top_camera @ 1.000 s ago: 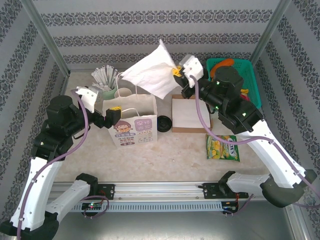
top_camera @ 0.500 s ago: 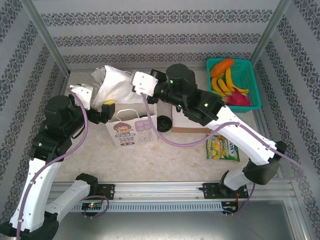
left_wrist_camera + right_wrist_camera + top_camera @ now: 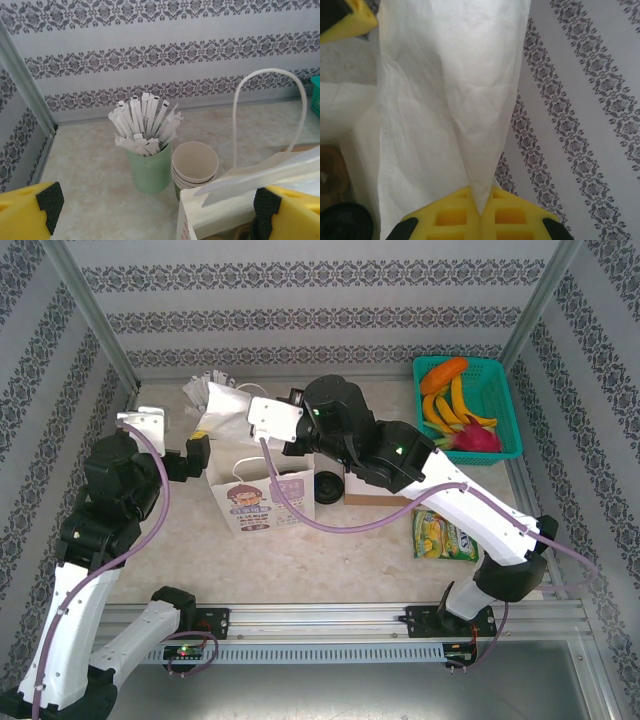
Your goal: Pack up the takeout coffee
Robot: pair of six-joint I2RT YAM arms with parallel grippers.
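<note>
The takeout coffee [image 3: 328,487] stands in the white paper bag, and a round black lid lies on the table between the bag [image 3: 262,495] and a cardboard box [image 3: 385,492]. My right gripper [image 3: 243,418] reaches over the bag's back edge. It is shut on a corner of a white napkin [image 3: 445,100], which hangs wide from the yellow fingertips [image 3: 451,216]. The napkin [image 3: 270,172] lies across the bag's rim [image 3: 225,205]. My left gripper [image 3: 160,215] stands open at the bag's left rim with nothing held between its fingers.
A pale green cup of white wrapped sticks [image 3: 147,165] and a stack of cream cups [image 3: 195,162] stand behind the bag. A green basket of fruit [image 3: 497,390] sits at the back right. A yellow-green snack packet [image 3: 445,535] lies right of the middle.
My right arm has swung left from above the box to the bag, bringing the napkin down to its mouth. My left gripper has drawn slightly left, staying open.
</note>
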